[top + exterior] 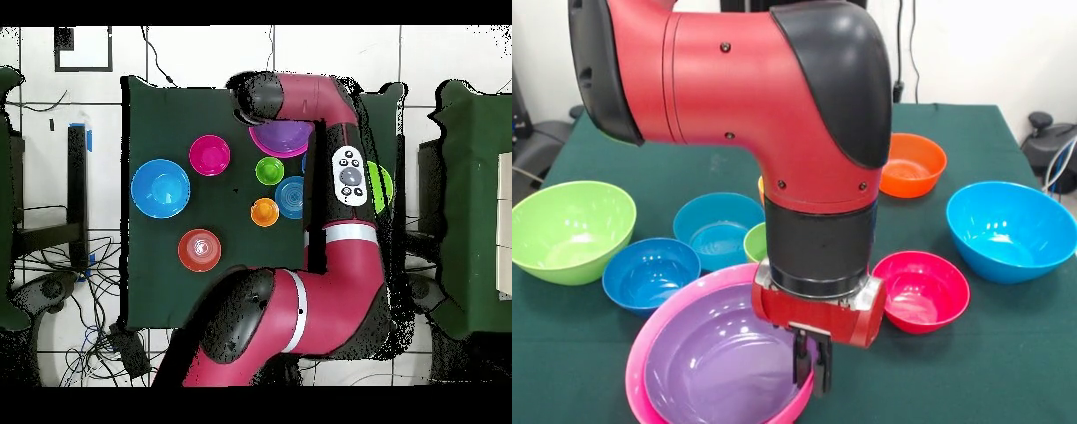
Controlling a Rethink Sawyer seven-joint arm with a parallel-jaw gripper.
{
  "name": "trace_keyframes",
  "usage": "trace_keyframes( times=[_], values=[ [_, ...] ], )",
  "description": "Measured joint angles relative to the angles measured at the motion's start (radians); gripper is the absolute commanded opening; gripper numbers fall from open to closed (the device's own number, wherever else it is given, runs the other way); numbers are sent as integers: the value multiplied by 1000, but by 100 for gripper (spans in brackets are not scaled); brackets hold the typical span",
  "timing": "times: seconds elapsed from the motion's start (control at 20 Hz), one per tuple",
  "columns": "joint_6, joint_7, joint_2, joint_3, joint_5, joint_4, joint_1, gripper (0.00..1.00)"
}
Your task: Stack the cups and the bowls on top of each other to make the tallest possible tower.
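The gripper (813, 369), nearly closed over the rim of the glossy purple plastic bowl (719, 358) nested in the big pink plastic bowl (641, 352), should release only once the purple one sits centred and level.

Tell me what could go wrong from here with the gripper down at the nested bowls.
The gripper sits at the rim of the purple bowl nested in the pink bowl; a lift may drag both or tip the pair. The arm hides the cups, so swinging back could knock them.

Dark green table (1006, 353); black chairs (1050, 141) beside it; tangled cables (60, 290) on floor.
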Motion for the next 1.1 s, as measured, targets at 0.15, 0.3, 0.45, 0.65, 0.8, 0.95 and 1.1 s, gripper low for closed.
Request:
trace_keyframes(
  times=[0.15, 0.3, 0.45, 0.65, 0.8, 0.95, 1.1],
  values=[
    [-19, 0, 4, -1, -1, 1, 0, 0],
    [-46, 0, 7, -3, -2, 7, 0, 0],
    [-66, 0, 6, -7, -1, 16, 0, 0],
    [-82, 0, 6, -11, 0, 34, 0, 0],
    [-84, 0, 2, -14, 1, 55, 0, 0],
    [-84, 0, -7, -18, 4, 83, 0, 0],
    [-85, 0, -15, -21, 6, 107, 0, 0]
  ],
)
